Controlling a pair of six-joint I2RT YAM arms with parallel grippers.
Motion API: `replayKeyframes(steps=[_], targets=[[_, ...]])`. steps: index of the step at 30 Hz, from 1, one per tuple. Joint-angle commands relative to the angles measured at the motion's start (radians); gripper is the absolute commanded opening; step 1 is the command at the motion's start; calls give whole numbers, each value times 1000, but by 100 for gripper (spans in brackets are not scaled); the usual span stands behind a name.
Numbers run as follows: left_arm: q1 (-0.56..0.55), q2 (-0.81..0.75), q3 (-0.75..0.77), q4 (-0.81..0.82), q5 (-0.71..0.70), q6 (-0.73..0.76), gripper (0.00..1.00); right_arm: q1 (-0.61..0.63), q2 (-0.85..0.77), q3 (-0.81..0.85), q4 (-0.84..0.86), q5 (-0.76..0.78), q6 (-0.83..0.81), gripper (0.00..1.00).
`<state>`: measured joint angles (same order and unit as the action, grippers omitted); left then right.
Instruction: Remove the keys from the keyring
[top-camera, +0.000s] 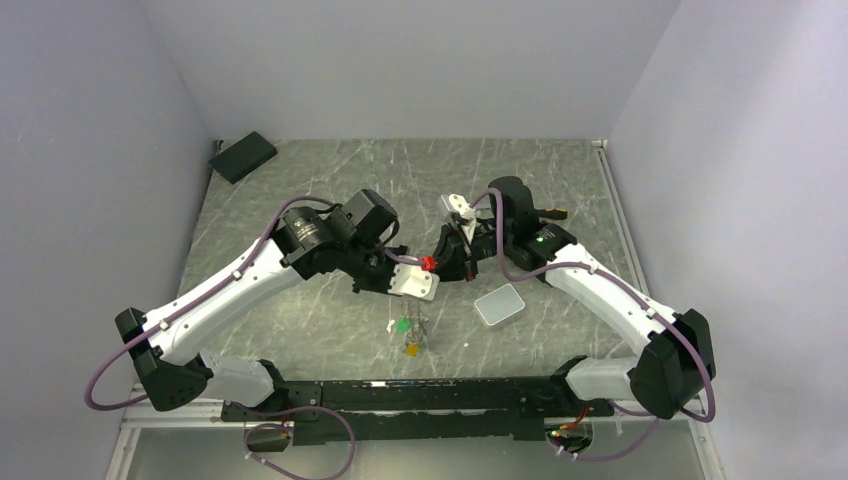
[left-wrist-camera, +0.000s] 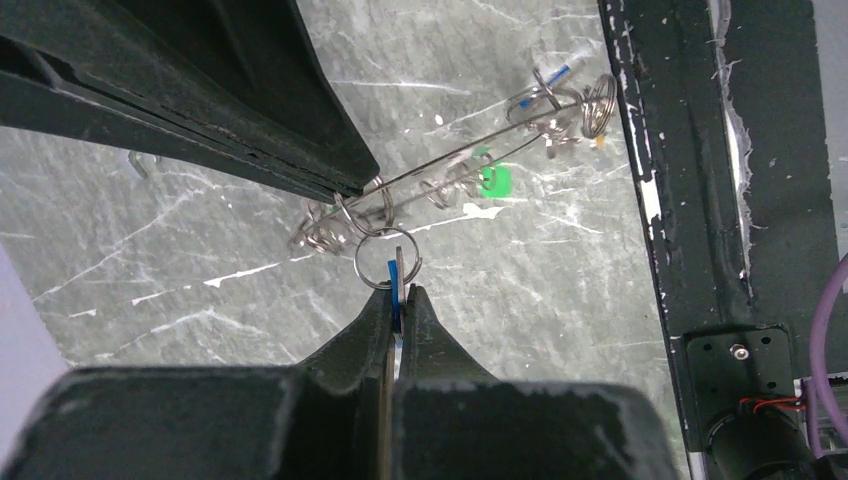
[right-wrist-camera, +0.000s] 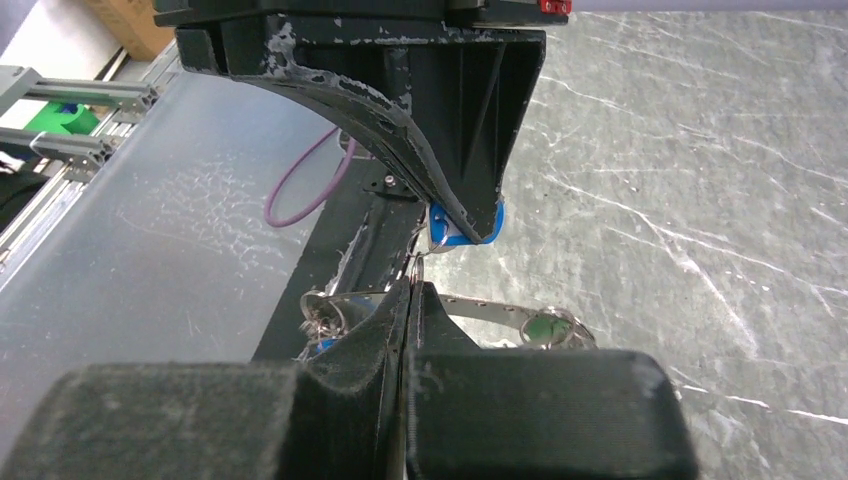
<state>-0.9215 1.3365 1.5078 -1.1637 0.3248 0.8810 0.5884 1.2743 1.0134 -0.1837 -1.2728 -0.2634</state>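
Above the table's middle my two grippers meet tip to tip. The left gripper is shut on a silver key with a blue tag, which hangs on a small split ring. My right gripper is shut on thin metal where the keyring passes its tips. That large wire ring slants away toward the arm bases, strung with keys and a green tag. A yellow tag hangs at its near end.
A grey rounded square pad lies just right of the grippers. A black flat block sits at the far left corner. The black base rail runs along the near edge, close to the keyring's near end.
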Motion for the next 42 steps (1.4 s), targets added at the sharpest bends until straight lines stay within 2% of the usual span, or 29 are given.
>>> replayKeyframes(steps=[1,13,20,27,37,42], targets=[[9,-36,-19,-44,26,17,0,-7,-32,63,-18,-88,-51,0],[5,-28,-14,-91,139,44,0,-7,-27,85,-104,-102,-140,0],[4,20,109,-115,213,-17,0,20,-5,164,-406,-75,-472,0],[7,68,164,-145,229,-64,0,48,-4,198,-586,-44,-667,0],[54,123,213,-242,286,-53,0,79,-19,208,-702,-33,-785,0],[77,135,204,-261,332,-38,0,80,-23,208,-709,-43,-791,0]])
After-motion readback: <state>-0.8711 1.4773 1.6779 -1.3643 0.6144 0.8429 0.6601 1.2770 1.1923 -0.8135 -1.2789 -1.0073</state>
